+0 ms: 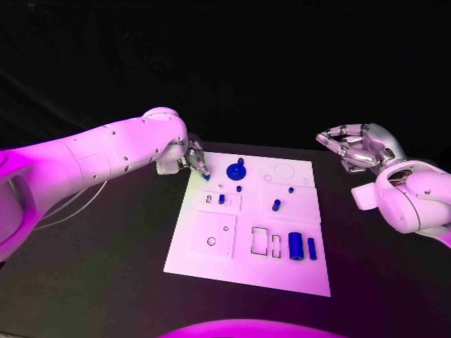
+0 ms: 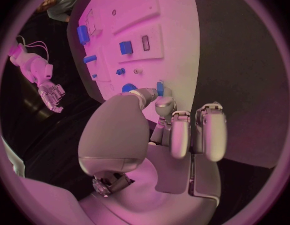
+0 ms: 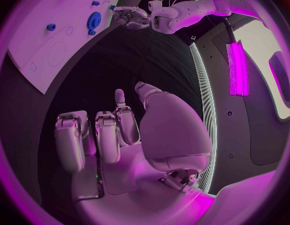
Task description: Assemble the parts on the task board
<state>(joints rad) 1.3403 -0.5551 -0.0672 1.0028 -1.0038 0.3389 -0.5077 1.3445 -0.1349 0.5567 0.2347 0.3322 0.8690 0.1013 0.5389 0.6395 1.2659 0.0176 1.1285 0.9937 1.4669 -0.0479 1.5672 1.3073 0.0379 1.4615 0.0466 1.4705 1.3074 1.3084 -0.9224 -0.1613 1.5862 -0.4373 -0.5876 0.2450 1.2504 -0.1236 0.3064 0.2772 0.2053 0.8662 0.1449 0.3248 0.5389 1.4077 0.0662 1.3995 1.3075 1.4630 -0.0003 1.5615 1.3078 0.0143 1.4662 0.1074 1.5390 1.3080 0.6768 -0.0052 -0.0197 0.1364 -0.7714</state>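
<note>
The white task board (image 1: 248,271) lies in the middle of the black table. On it sit a round blue gear-like part (image 1: 236,170), several small blue pegs such as one (image 1: 276,205) near the middle, and two blue cylinders (image 1: 297,246) near the front right. My left hand (image 1: 192,158) hovers at the board's far left corner and pinches a small blue part (image 2: 159,88) between thumb and a finger. My right hand (image 1: 358,146) is raised off the board's far right side, fingers bent and nearly closed, holding nothing.
Recessed slots (image 1: 259,241) and a square plate with a hole (image 1: 213,236) mark the board's near half. A circular outline (image 1: 285,171) lies at the far right corner. Bare black table (image 1: 103,282) surrounds the board.
</note>
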